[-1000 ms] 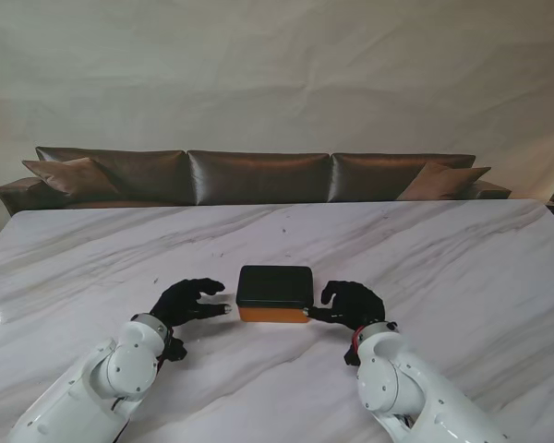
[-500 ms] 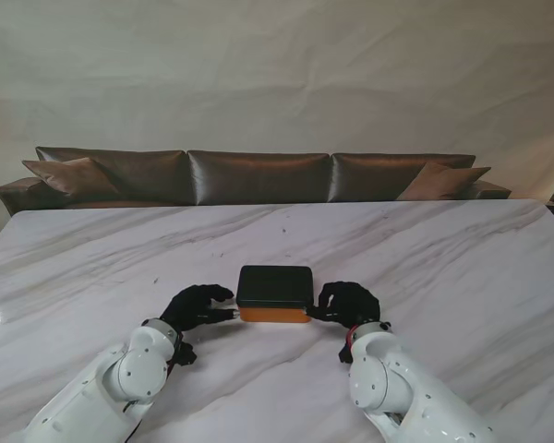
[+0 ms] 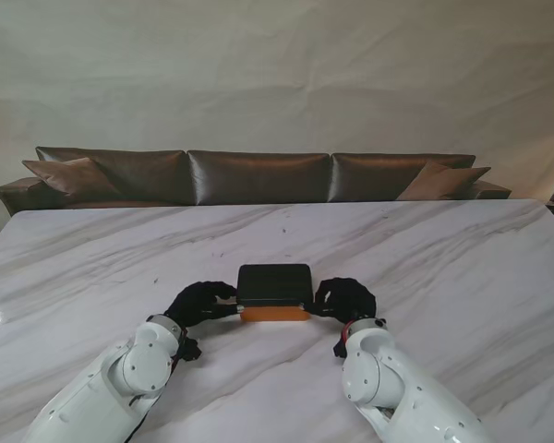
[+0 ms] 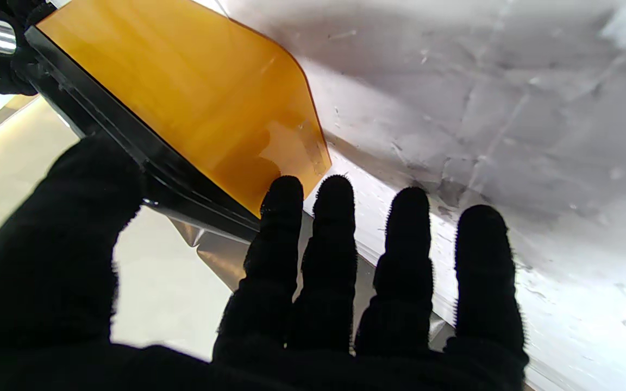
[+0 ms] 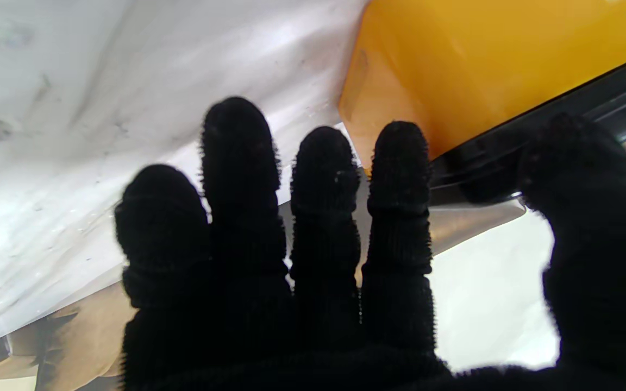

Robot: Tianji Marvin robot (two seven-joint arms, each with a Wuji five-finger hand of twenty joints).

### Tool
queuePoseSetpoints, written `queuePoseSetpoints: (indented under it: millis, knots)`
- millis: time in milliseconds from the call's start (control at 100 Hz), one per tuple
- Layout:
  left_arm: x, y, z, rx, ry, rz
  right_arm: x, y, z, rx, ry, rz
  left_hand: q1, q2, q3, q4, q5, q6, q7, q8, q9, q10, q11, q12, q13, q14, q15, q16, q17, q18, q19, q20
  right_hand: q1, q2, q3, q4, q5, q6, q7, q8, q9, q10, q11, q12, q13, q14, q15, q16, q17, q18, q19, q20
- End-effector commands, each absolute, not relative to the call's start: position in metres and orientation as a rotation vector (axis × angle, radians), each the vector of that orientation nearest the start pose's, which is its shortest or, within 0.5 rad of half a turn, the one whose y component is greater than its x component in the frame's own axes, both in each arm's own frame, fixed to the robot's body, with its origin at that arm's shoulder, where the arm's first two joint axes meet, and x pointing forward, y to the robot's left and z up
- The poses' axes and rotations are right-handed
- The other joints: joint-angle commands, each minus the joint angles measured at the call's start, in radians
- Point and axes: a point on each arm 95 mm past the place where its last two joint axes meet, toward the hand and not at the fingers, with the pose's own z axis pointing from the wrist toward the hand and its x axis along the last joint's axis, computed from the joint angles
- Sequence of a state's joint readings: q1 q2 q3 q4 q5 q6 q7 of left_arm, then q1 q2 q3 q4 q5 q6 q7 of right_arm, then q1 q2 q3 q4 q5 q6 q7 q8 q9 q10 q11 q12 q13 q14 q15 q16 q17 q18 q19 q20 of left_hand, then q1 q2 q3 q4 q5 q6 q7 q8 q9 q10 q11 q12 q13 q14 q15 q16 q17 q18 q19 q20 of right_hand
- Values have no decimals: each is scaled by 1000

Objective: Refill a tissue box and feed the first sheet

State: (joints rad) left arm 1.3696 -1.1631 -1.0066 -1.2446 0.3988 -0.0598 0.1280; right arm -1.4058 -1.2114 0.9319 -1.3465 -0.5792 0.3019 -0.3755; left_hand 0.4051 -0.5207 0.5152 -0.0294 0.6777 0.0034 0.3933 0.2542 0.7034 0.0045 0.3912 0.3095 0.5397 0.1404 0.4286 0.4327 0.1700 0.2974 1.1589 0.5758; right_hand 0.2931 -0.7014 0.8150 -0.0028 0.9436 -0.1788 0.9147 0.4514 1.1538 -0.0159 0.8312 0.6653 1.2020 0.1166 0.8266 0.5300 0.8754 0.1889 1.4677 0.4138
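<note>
Rectangular tissue box with a black lid and amber plastic base (image 3: 274, 292), resting mid-bench on the white marble bench (image 3: 443, 268). The black-gloved left hand (image 3: 199, 304) and right hand (image 3: 345, 299) flank its short ends, fingers spread, thumbs at the lid rim; firm contact cannot be confirmed. The shell looks rigid, light and glossy, probably slippery: grip the lid's end edges.
</note>
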Motion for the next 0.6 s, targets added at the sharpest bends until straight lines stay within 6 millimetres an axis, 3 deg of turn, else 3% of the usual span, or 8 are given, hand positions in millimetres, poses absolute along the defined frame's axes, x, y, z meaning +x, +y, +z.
queuePoseSetpoints:
  millis: [0, 220, 590]
  knots:
    - [429, -24, -402, -1826, 1277, -1719, 416, 56, -380, 1615, 1092, 1508, -11, 19, -19, -16, 2, -43, 12, 20, 20, -21, 23, 12, 46, 39, 14, 3, -2, -3, -55, 3, 17, -27, -22, -21, 9, -45, 8, -21, 19, -45, 8, 20, 38, -13, 30, 13, 8, -55, 53, 6]
    - [431, -27, -404, -1830, 1295, -1722, 417, 58, -380, 1626, 1102, 1529, -5, 14, -13, -12, -6, -45, 10, 20, 14, -24, 22, 12, 41, 34, 9, 1, -7, -1, -62, -2, 37, -22, -26, -28, 10, -45, -16, -62, 7, -47, 1, 21, 30, -11, 28, 14, -2, -55, 48, 5]
    - [431, -32, -405, -1826, 1315, -1729, 417, 64, -383, 1636, 1078, 1559, 16, 6, 32, -2, -8, -49, 17, 24, 16, -30, 28, 15, 47, 13, 5, 0, -8, -1, -66, -6, 121, 37, -97, -29, 13, -88, 67, -172, 29, -57, 12, 27, 35, -18, 45, 21, -1, -57, 54, 10]
